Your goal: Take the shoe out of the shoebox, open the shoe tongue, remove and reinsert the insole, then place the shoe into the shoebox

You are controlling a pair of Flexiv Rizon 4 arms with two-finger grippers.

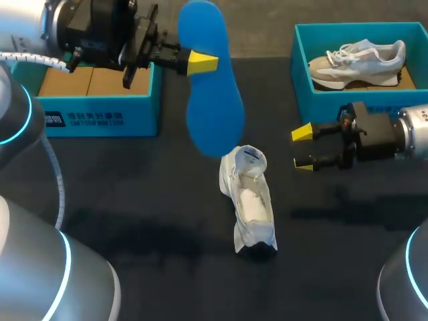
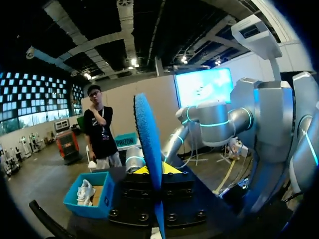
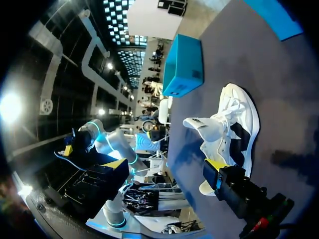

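Insole was out! The left gripper (image 1: 200, 61) was clamped tight on the blue insole (image 1: 212, 93), holding it up in the air at the far side of the table (image 1: 134, 200), between the two boxes. The insole's lower end pointed down toward the shoe.

The white shoe (image 1: 253, 204) sat on the table in the middle, well apart from both boxes. Its tongue (image 1: 251, 159) was pulled up and folded back, so the mouth gaped wide. The right gripper (image 1: 304, 147) hovered just right of the shoe, fingers spread apart and touching nothing.

Far left was the shoebox (image 1: 100, 117), with no shoe in it. The other box (image 1: 301, 73), far right, held a second shoe (image 1: 358, 59).

By my reading, the front half was done: shoe out, tongue open, insole removed. What was left was the fiddly part, feeding the insole back in through the mouth and seating it flat. After that, the shoe had to go back into the shoebox. Roughly halfway, I judged.
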